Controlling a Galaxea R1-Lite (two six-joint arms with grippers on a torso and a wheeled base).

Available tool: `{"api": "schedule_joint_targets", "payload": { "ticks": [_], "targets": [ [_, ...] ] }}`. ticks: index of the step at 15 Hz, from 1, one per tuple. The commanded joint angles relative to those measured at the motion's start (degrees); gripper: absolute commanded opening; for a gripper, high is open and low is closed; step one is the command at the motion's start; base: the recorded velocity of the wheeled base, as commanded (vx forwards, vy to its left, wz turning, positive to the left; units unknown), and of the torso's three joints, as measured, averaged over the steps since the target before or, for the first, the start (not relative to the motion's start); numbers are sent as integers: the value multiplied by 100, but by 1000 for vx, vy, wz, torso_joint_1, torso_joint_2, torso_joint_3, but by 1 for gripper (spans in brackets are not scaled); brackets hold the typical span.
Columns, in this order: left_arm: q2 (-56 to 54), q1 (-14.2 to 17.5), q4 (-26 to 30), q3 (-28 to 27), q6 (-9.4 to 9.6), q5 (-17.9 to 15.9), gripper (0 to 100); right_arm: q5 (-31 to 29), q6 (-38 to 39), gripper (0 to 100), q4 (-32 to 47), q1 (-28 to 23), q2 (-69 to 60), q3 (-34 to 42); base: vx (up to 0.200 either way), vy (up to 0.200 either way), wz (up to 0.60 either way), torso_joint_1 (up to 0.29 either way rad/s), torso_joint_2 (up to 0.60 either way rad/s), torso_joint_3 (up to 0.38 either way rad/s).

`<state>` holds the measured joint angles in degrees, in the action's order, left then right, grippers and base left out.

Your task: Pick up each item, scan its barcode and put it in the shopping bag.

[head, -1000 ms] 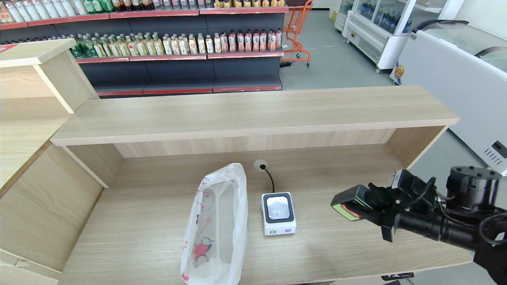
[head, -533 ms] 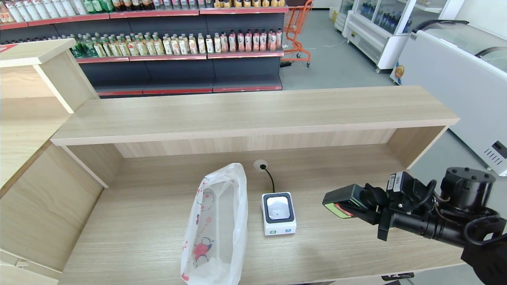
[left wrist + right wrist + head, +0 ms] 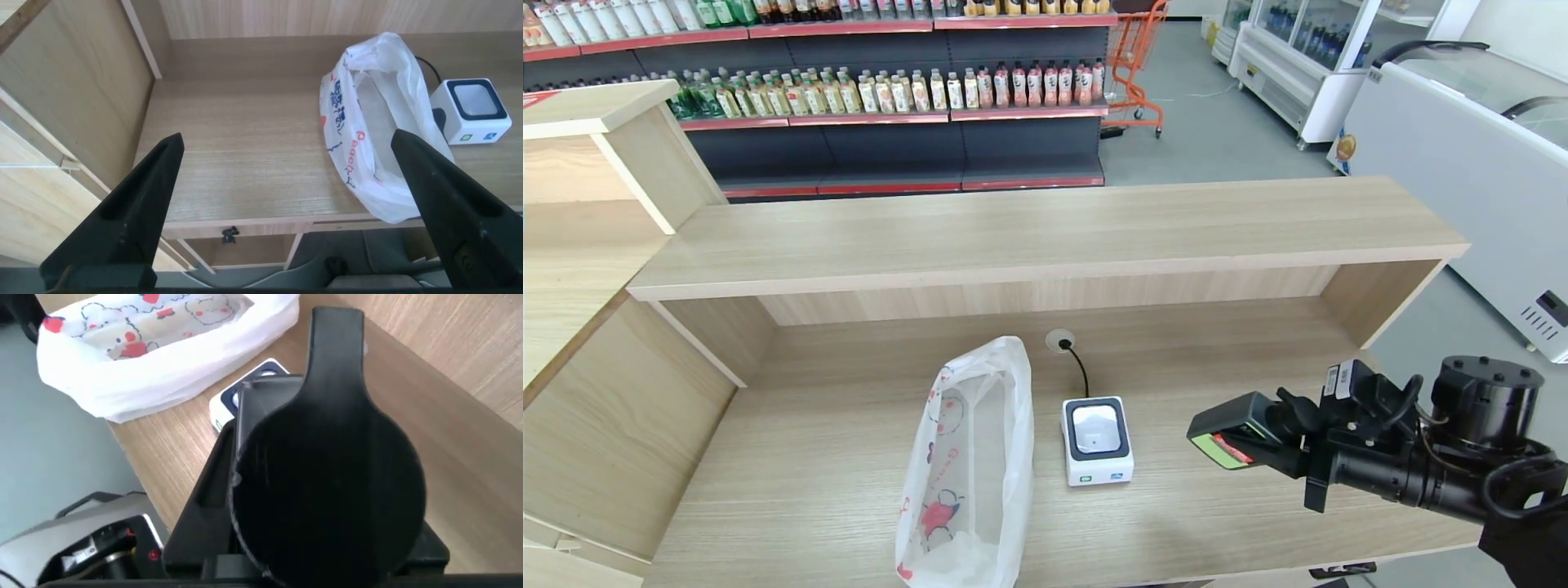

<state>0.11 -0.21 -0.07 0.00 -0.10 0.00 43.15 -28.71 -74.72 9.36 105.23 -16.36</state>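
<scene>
Right pincer [image 3: 1258, 425] is clamped on a small dark box [image 3: 1218, 439] and holds it in the air over the right part of the desk [image 3: 833, 457], towards the front edge and off to the right of the scanner [image 3: 1097, 439]. Left pincer [image 3: 288, 140] hangs with its jaws spread wide and nothing between them, out past the desk's front edge on the left. The box looks stiff and probably light, with flat faces that should take a firm squeeze. Holding it by two opposite sides seems best, since that leaves the coded face free to turn towards the scanner window. One face shows a green and red label, but its writing is too small to read. The shopping bag [image 3: 968, 465] lies just left of the scanner, reaching to the front edge, mouth open. It is thin, soft film that could sag shut. Red cartoon figures and red lettering are printed on it, none of it legible. The scanner bears small green and blue marks on its front.
</scene>
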Motion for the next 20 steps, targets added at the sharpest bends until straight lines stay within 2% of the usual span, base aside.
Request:
{"api": "schedule_joint_targets", "payload": {
  "ticks": [1,3,7,9,12,14,15,16,18,20],
  "targets": [
    [-2,3,-1,0,10,0,100,44,287,0,1,101,-46,80,0,200,0,-7,2,2],
    [-2,3,-1,0,10,0,100,35,902,0,1,277,-117,54,0,200,0,3,-5,0],
    [-2,12,-1,0,19,0,100,35,1254,0,10,435,147,-43,0,0,0,0,0,0],
    [-2,3,-1,0,19,0,100,26,1614,0,10,734,402,-306,0,0,0,0,0,0],
    [-2,3,-1,0,19,0,100,53,1632,0,-140,936,1131,-922,0,0,0,0,0,0],
    [-2,3,-1,0,19,0,100,316,1693,0,-315,1120,1457,-1256,0,0,0,0,0,0],
    [-2,3,-1,0,19,0,100,967,1816,0,-403,1112,1641,-1467,0,0,0,0,0,0],
    [-2,3,-1,0,19,0,100,1019,1860,0,-395,1094,1659,-1431,0,0,0,0,0,0],
    [-2,3,-1,0,19,0,100,1019,1957,0,-201,725,1659,-1256,0,0,0,0,0,0],
    [-2,3,-1,0,19,0,100,984,2150,0,177,426,1782,-1625,0,0,0,0,0,0]
  ]
}}
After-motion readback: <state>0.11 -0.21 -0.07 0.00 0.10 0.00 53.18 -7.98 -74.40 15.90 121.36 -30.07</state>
